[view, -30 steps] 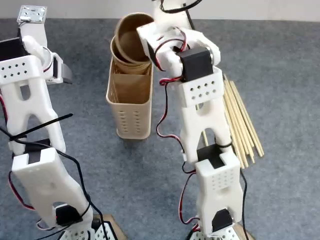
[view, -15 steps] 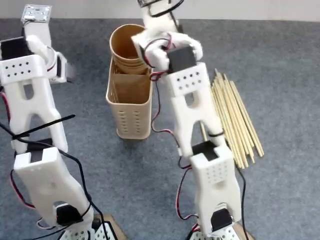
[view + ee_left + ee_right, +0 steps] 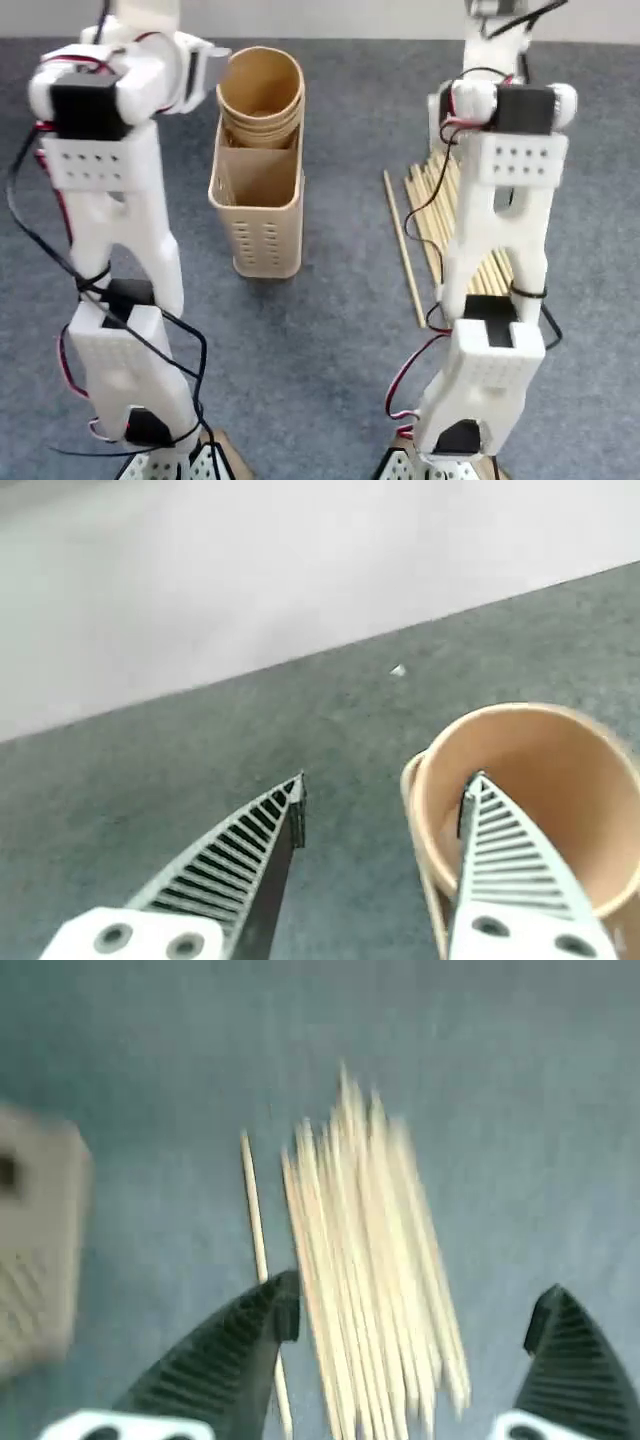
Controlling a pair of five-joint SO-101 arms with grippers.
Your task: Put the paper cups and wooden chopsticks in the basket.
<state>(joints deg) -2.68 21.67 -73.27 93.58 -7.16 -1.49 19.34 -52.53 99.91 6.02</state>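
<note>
Stacked paper cups (image 3: pixel 262 92) stand upright in the far compartment of the beige basket (image 3: pixel 262 240). In the left wrist view my left gripper (image 3: pixel 383 790) is open, one fingertip (image 3: pixel 472 792) over the top cup's (image 3: pixel 540 770) rim and the other outside it over the carpet. A pile of wooden chopsticks (image 3: pixel 437 195) lies to the right of the basket, partly under the right arm. One chopstick (image 3: pixel 403 250) lies apart, nearer the basket. My right gripper (image 3: pixel 415 1300) hangs open above the chopsticks (image 3: pixel 370 1260), holding nothing.
The grey carpet (image 3: pixel 330 330) is flat around the basket. The basket's near compartment (image 3: pixel 260 178) holds no cups. A corner of the basket (image 3: pixel 35 1230) shows beside the single chopstick (image 3: pixel 255 1230) in the right wrist view. A pale wall bounds the far edge.
The right arm left the cups stacked in the basket and swung right over the chopsticks. The left arm swung in toward the cups. One chopstick now lies apart from the pile.
</note>
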